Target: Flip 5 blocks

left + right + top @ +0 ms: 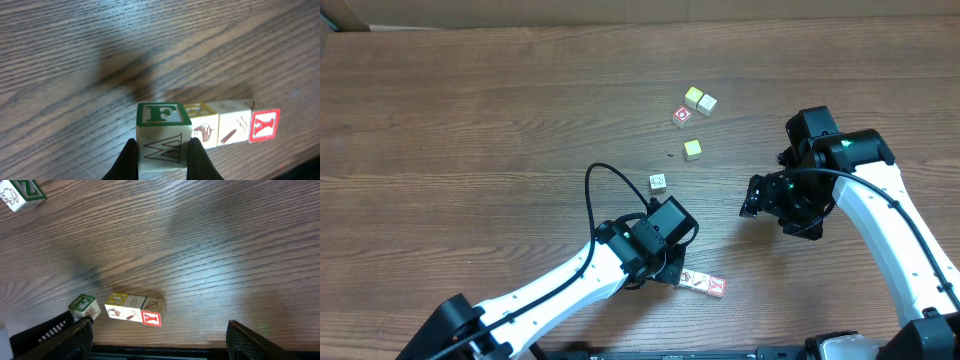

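**Left hand pinches a block next to the row**

Pinched tight in the left hand (pixel 164 154) is a green-topped block (pixel 163 131), right up close in the left wrist view. It has an F on top and a W on the front. Just beside it, a row of three blocks (pixel 234 127) sits on the tabletop (pixel 100 40), with a red Y block (pixel 264 125) at the far end.

From above, the left hand is low near the front edge. The right hand (pixel 757 197) is well apart from it, wide open and holding nothing. More blocks lie farther back, and one is a red-marked block (pixel 682 117).

In the right wrist view, that hand's fingers (pixel 70 337) stand far apart. The green-topped block looks tipped to one side, with a small gap to the row. I cannot tell if it is off the tabletop.

The job now looks like turning this block over. It could slip out, because the pinch is small. It could also bump the row, which is so close, and push those blocks crooked. Or it could land with the same side up.
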You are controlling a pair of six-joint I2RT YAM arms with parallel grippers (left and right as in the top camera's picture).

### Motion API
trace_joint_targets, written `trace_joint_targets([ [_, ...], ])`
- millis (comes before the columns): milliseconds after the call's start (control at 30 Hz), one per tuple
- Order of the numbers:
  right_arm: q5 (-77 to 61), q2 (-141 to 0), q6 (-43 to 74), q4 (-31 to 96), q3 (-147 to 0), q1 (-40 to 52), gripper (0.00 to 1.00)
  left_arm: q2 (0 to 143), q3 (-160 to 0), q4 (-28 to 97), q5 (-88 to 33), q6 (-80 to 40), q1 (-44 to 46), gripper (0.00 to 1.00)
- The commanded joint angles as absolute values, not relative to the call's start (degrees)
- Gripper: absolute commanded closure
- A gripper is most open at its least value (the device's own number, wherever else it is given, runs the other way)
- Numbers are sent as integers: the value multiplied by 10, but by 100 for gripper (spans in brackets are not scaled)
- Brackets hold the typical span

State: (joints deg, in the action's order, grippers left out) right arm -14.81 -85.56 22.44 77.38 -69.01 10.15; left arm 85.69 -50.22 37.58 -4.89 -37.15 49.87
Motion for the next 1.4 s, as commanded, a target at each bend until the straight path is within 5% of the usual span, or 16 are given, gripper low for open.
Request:
trace_joint_targets([
  [0, -151, -848, 222, 773, -704, 100, 14, 884, -495, 367, -36, -388, 500, 96],
  [1100, -151, -848, 223, 781, -704, 100, 14, 925, -481, 398, -58, -399, 512, 96],
  [1233, -151, -848, 223, 781, -704, 100, 14, 925, -481, 397, -57, -399, 512, 76],
  [1367, -151, -848, 223, 781, -704, 100, 14, 925, -481, 396, -56, -399, 512, 68],
])
